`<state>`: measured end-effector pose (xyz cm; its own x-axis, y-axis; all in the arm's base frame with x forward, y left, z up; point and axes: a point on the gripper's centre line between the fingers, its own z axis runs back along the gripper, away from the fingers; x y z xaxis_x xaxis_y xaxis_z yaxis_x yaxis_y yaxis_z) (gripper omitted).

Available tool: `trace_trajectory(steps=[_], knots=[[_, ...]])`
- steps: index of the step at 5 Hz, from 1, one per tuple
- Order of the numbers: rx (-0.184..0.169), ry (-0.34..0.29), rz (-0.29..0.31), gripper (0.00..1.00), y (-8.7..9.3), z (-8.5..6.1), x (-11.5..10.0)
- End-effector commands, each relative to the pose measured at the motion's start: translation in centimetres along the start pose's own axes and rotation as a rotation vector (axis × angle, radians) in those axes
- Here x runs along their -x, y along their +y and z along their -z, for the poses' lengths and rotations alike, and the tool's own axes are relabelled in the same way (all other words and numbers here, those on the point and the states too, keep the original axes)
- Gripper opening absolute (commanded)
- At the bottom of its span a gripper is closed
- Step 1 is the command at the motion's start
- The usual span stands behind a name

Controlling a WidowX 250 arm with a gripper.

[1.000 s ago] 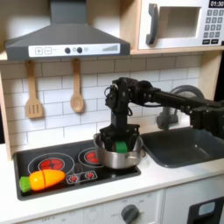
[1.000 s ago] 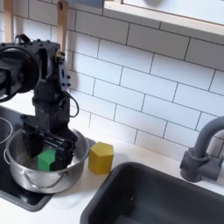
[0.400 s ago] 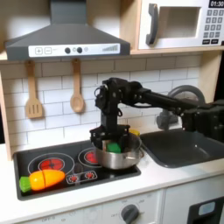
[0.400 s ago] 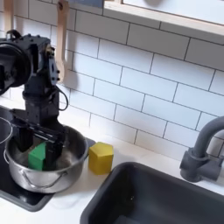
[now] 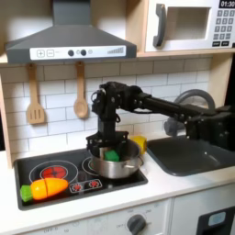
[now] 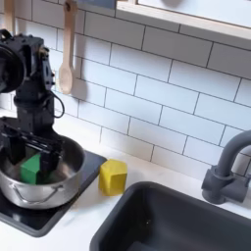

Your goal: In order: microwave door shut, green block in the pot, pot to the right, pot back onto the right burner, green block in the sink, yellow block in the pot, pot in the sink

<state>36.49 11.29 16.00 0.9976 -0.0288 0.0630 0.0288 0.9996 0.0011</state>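
The steel pot sits on the right burner of the black stove. The green block lies inside it. My gripper reaches down into the pot, open, with its fingers on either side of the green block. The yellow block stands on the counter between the pot and the sink. The microwave door at the top right of the first exterior view is shut.
A toy carrot lies at the stove's front left. The curved faucet rises behind the sink. A wooden spatula and spoon hang on the tiled wall under the range hood.
The arm and the pot with the green block have slid to the left in both exterior views, away from the yellow block and further onto the stove.
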Motion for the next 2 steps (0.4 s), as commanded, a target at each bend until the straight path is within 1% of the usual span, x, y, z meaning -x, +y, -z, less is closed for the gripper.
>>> trace_trajectory(steps=[1, 2], knots=[[-0.011, 0.001, -0.031, 1.00, 1.9, 0.1, -0.3], [-0.026, 0.004, -0.052, 1.00, 3.3, 0.1, -0.4]])
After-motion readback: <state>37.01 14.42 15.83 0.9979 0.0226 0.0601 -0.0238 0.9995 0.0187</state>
